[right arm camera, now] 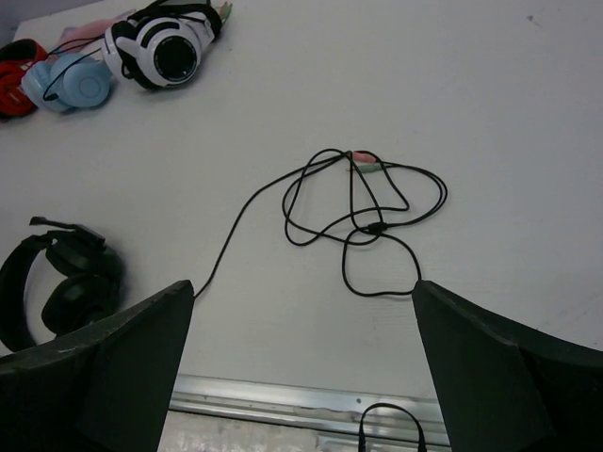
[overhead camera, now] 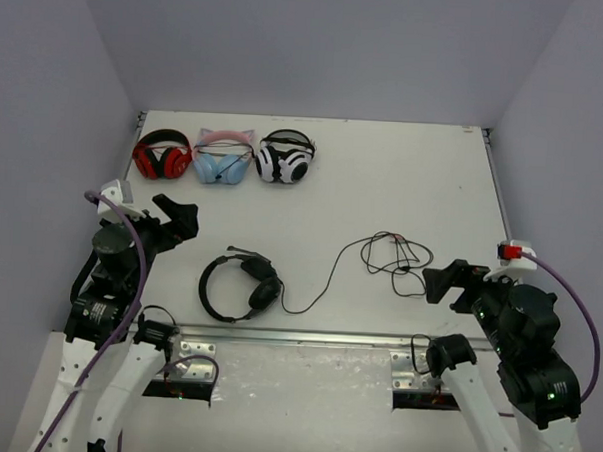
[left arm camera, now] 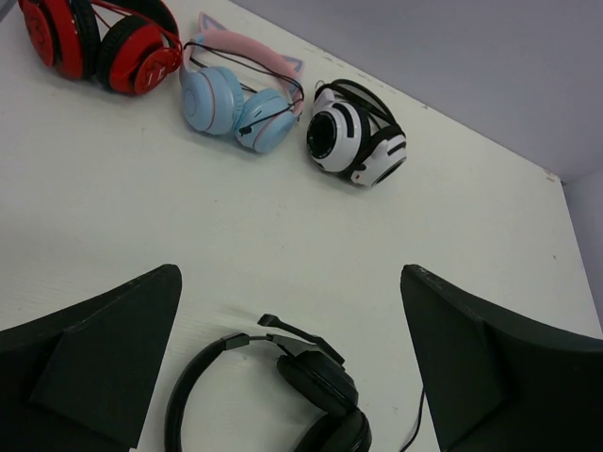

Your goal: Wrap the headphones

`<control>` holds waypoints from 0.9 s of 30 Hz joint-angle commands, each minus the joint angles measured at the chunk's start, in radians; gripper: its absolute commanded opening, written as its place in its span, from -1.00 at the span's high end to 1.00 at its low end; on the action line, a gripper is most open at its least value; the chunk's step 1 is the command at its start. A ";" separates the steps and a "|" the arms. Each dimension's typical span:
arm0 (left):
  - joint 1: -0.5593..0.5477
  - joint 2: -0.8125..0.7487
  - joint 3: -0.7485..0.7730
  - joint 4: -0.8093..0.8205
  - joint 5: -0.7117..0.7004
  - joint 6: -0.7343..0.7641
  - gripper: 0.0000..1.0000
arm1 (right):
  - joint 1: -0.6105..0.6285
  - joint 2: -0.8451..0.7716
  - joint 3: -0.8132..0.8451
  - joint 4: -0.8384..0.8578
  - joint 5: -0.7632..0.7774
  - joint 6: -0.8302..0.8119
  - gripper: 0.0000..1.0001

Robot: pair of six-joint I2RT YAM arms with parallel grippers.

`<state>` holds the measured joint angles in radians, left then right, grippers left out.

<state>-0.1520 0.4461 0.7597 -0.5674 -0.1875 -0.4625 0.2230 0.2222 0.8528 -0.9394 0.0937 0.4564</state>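
Pale lilac walls are closing in a white worktop [overhead camera: 403, 190] on three sides, and a metal rail [overhead camera: 307, 337] is running along its near edge. The left arm [overhead camera: 114, 268] is hanging over the near-left corner and the right arm [overhead camera: 522, 326] over the near-right one, both clear of everything lying on the worktop. The left jaws are gaping wide, their fingers [left arm camera: 94, 367] framing bare worktop and gripping nothing. The right jaws are gaping just as wide, and their fingers [right arm camera: 499, 367] are also gripping nothing.

The headphones [overhead camera: 241, 286] are lying flat in the near-left part of the worktop, just short of the rail. They are to the right of the left arm and well apart from the right arm. Their band is curving round on the left, while the two cups are sitting together on the right.

Three other pairs are lying in a row along the far-left edge: a red pair [overhead camera: 162, 157], a blue pair [overhead camera: 222, 161] with a pink band, and a white pair [overhead camera: 285, 158].

The cable [overhead camera: 390, 255] is trailing rightward from the cups, then spreading into loose overlapping loops right of centre, just ahead of the right jaws. The mic [left arm camera: 283, 325] is sticking out from the cups toward the far left. Pink and green plugs [right arm camera: 363, 162] are lying at the far side of the loops.
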 commanded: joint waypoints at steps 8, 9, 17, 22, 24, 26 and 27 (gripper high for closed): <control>-0.015 0.097 0.107 -0.118 -0.024 -0.085 -1.00 | -0.002 0.023 -0.003 -0.018 -0.014 0.039 -0.98; -0.015 0.103 0.116 -0.141 0.002 -0.163 -1.00 | -0.002 0.060 0.003 -0.041 -0.017 0.047 -0.98; -0.044 0.290 -0.129 -0.206 -0.053 -0.512 -1.00 | -0.002 0.066 -0.083 0.069 -0.203 0.085 -0.98; -0.133 0.394 -0.198 -0.252 -0.202 -0.656 -1.00 | -0.002 0.072 -0.139 0.085 -0.187 0.065 -0.98; -0.155 0.443 -0.229 -0.209 -0.193 -0.666 -1.00 | -0.002 0.072 -0.153 0.099 -0.187 0.064 -0.98; -0.207 0.528 -0.258 -0.146 -0.199 -0.659 -1.00 | -0.002 0.069 -0.159 0.112 -0.193 0.067 -0.98; -0.213 0.592 -0.278 -0.129 -0.204 -0.668 -1.00 | -0.002 0.066 -0.162 0.119 -0.202 0.068 -0.98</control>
<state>-0.3187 0.9333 0.5121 -0.7864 -0.3420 -1.0649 0.2230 0.2920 0.6956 -0.9016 -0.0879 0.5228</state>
